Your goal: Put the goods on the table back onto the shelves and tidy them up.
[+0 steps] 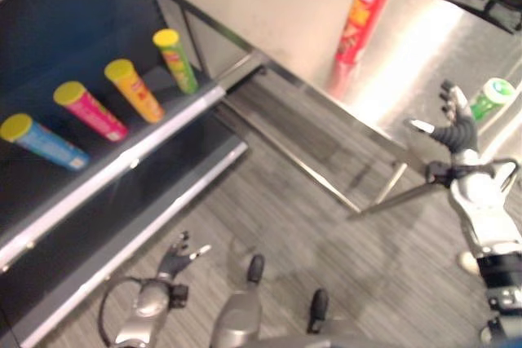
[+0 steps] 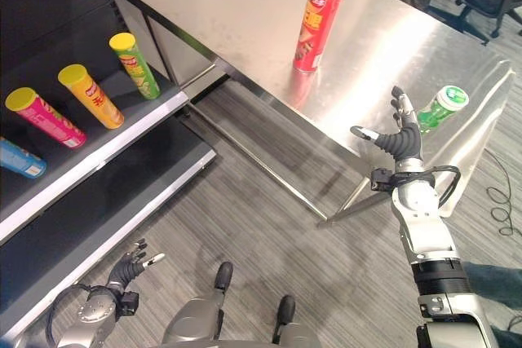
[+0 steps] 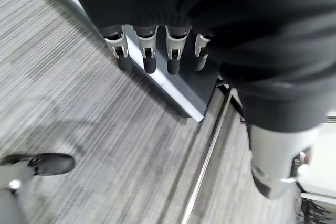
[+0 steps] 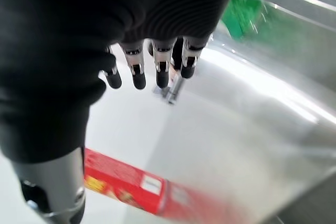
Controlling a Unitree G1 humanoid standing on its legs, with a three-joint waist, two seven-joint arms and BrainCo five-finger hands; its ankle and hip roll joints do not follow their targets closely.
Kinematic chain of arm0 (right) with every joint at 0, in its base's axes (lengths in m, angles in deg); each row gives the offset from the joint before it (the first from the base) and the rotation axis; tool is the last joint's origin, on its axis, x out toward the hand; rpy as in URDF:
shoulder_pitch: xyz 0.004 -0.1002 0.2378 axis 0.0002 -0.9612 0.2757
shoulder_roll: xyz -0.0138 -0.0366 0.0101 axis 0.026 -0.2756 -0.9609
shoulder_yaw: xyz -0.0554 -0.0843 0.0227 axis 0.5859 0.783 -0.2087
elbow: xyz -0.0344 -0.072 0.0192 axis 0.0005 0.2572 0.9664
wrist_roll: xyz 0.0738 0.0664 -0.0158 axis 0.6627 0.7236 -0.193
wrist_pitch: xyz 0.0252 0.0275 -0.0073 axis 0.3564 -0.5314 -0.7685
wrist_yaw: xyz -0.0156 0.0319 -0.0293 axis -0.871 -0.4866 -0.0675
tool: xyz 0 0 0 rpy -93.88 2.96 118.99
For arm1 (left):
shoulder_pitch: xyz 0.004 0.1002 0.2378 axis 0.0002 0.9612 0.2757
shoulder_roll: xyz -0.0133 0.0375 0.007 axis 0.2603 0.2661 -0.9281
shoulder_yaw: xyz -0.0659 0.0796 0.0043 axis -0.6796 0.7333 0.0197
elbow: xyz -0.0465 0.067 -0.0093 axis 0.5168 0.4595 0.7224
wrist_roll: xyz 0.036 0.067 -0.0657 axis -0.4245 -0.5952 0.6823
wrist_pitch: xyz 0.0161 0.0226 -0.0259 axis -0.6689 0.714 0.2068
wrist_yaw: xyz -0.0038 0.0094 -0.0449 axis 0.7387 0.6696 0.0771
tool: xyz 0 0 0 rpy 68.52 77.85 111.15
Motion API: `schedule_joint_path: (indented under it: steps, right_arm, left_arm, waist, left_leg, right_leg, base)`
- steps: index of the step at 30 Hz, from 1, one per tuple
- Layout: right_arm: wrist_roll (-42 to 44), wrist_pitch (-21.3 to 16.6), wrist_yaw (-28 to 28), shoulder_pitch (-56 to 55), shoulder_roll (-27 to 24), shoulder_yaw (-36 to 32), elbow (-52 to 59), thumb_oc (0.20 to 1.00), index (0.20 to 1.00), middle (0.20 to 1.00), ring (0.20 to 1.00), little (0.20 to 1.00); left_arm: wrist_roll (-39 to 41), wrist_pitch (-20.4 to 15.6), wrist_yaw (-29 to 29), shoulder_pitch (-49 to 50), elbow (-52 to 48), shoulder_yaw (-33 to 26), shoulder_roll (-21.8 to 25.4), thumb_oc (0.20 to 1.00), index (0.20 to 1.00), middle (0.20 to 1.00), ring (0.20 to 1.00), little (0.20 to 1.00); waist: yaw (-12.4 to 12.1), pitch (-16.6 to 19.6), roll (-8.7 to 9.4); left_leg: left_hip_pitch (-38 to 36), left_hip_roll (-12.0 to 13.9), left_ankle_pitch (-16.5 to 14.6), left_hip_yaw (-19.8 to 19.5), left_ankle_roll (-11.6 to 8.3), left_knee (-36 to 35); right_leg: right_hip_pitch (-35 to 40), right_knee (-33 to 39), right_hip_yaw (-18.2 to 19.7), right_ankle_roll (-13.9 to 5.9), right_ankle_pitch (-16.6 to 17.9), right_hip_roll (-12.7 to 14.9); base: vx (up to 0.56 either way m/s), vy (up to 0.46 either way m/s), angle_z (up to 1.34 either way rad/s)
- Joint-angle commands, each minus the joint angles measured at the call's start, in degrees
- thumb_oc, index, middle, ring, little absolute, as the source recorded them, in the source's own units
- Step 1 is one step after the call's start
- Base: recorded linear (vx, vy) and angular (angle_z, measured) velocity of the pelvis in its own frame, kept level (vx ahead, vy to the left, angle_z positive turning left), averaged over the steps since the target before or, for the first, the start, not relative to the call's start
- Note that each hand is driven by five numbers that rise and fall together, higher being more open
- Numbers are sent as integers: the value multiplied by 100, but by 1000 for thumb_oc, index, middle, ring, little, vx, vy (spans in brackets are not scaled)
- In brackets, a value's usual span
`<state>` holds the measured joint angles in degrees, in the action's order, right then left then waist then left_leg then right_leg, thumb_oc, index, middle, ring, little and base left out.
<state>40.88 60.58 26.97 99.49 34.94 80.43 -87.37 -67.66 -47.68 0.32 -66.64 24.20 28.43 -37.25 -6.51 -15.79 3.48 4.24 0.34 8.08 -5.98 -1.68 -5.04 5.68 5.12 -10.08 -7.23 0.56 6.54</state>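
Spanning the upper right of the head views, a stainless-steel table (image 2: 245, 6) is the largest element, with grey striped flooring (image 2: 269, 226) beneath and before it. To the robot's left stands a dark shelf unit (image 1: 73, 14) with pale front edges; its upper visible shelf carries four tubular cans standing upright in a row: a blue can (image 1: 45, 143) with a yellow lid at the near end, then a pink can (image 1: 90, 110), an orange can (image 1: 133, 90), and a green-labelled can (image 1: 176, 60) nearest the table. On the table, a tall red can (image 2: 320, 14) with a yellow lid stands upright, near the front edge. A smaller green can (image 2: 439, 108) with a pale lid sits near the table's right corner (just to the right of the right hand's fingers in the head views, contact not discernible). The right hand (image 2: 400, 140) is raised at the table's front edge, fingers straight and spread, thumb held out to the side, holding nothing; its wrist view shows the straight fingers (image 4: 137, 72) over the steel surface with the red can below them. The left hand (image 2: 126, 270) hangs at about table-top height beside the shelf, fingers relaxed and loosely spread, empty; its wrist view shows the fingers (image 3: 149, 56) extended toward the shelf's lower edge.
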Motion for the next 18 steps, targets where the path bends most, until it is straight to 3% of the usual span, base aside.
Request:
schedule_joint_path:
  steps: [1,5,8,9,11,14,17,18]
  right_arm:
    - [127,-507,69,112,-200,-279,139,1000,1000,1000,1000,1000]
    - [-110,-552,-143,-203,-59,-774,403,1000,1000,1000,1000,1000]
    - [-468,-391,-482,-476,116,-1053,120,1000,1000,1000,1000,1000]
    - [-542,-339,-553,-537,153,-1095,67,1000,1000,1000,1000,1000]
    - [-618,-290,-621,-574,223,-1117,22,1000,1000,1000,1000,1000]
    - [-909,-114,-899,-481,197,-1080,-216,1000,1000,1000,1000,1000]
    - [-974,-89,-1040,-128,6,-850,-344,1000,1000,1000,1000,1000]
    - [-939,-115,-1085,44,-114,-744,-308,1000,1000,1000,1000,1000]
  left_arm:
    - [-168,-191,-112,-50,62,2,190,1000,1000,1000,1000,1000]
    - [-223,-176,-94,-67,110,-63,124,1000,1000,1000,1000,1000]
    - [-230,-137,-29,-81,112,-102,34,1000,1000,1000,1000,1000]
    - [-204,-130,-13,-90,101,-112,21,1000,1000,1000,1000,1000]
    - [-203,-143,10,-98,90,-114,19,1000,1000,1000,1000,1000]
    - [-209,-133,95,-24,16,-141,-43,1000,1000,1000,1000,1000]
    - [-173,-122,106,-9,-71,-23,-60,1000,1000,1000,1000,1000]
    - [-142,-138,83,-61,-163,42,-32,1000,1000,1000,1000,1000]
  waist:
    - [44,540,35]
    - [139,601,41]
    - [256,509,-6]
    - [286,472,-40]
    - [271,438,-70]
    - [227,458,-79]
    - [206,392,-109]
    - [233,325,-135]
  left_leg:
    - [-459,157,-1027,-66,-77,43]
    - [-523,68,-1112,57,48,135]
    - [-577,17,-1250,282,197,338]
    - [-644,48,-1324,324,219,347]
    - [-679,81,-1361,404,225,366]
    - [-839,129,-1513,737,171,369]
    - [-963,261,-1580,791,111,351]
    - [-1131,420,-1619,786,19,302]
  right_leg:
    - [-70,-115,109,-493,-93,378]
    - [-228,-277,321,-557,12,488]
    - [-536,-832,581,-656,264,615]
    - [-567,-970,609,-665,198,607]
    - [-617,-1043,556,-668,181,647]
    - [-664,-585,6,-705,445,875]
    - [-1090,-286,24,-745,660,811]
    - [-1389,-256,65,-761,651,682]
  base:
    - [-5,74,-11]
    - [-63,124,-22]
    - [-69,120,-53]
    - [-25,45,-56]
    - [-6,13,-32]
    - [49,-55,-62]
    - [133,-165,-97]
    - [261,-243,-66]
